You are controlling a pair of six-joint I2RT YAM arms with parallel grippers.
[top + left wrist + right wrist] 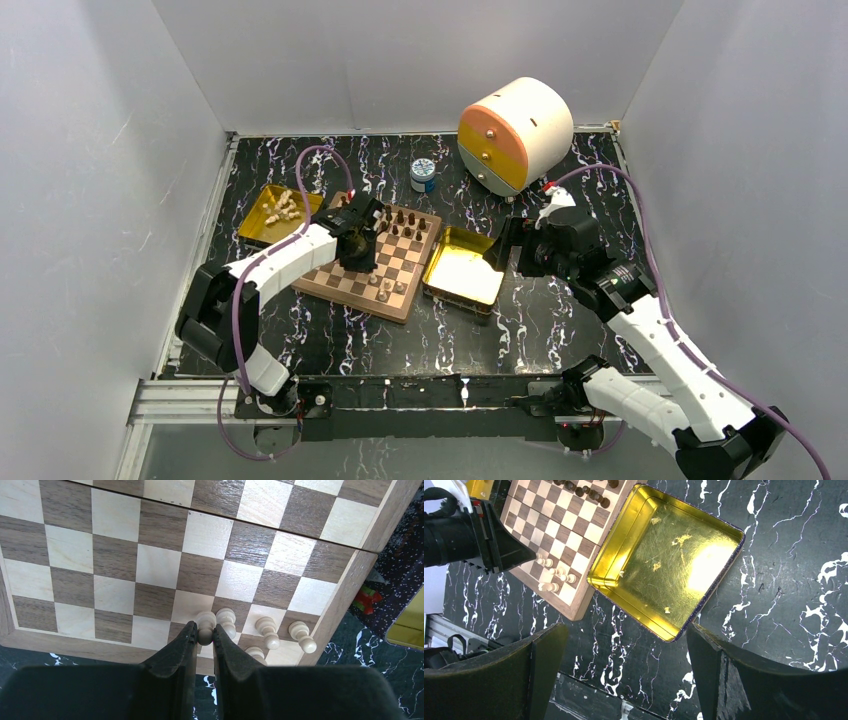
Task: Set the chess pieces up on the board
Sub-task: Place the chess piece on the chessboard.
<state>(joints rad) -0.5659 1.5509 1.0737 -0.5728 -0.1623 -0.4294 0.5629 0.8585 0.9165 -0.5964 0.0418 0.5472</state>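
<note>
The wooden chessboard [398,262] lies mid-table, and shows in the left wrist view [115,560] and right wrist view [569,520]. Dark pieces [405,220] stand along its far edge. Pale pawns [267,630] stand in a row near its near right corner. My left gripper [204,635] is over the board, shut on a pale pawn [205,625] right beside another pale pawn [226,620]. My right gripper [624,655] is wide open and empty, above the table beside an empty gold tray [664,560].
A second gold tray [275,212] at the back left holds several pale pieces. A cream and orange drum-shaped box [515,133] and a small blue-lidded jar [423,175] stand at the back. White walls enclose the table.
</note>
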